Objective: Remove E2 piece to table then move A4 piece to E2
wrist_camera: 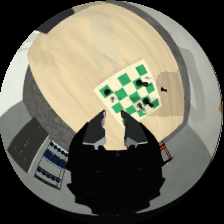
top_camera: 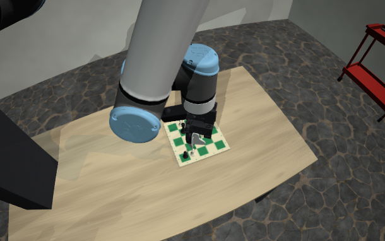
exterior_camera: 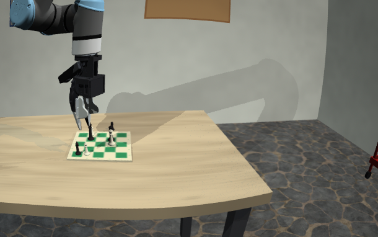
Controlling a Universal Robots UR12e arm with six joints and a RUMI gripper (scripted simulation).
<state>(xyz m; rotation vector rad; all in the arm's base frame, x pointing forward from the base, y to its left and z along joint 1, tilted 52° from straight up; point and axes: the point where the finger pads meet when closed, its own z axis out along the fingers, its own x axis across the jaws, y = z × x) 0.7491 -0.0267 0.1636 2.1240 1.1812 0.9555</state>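
Black chess piece (exterior_camera: 111, 125) (wrist_camera: 163, 90) was located on the table (top_camera: 126, 176) (exterior_camera: 149, 183) (wrist_camera: 70, 65), off the board (top_camera: 205, 156) (exterior_camera: 100, 160) (wrist_camera: 97, 90). Its clearance from the board was revealed by the wrist view; in the top view it could not be distinguished. Gripper (top_camera: 197, 145) (exterior_camera: 84, 126) (wrist_camera: 113, 110) fingertips were held apart, with nothing clamped.

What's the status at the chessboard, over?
Tool above board, empty. Board pieces upright. Nearby pieces crowd the tall black one; its square's label unreadable.
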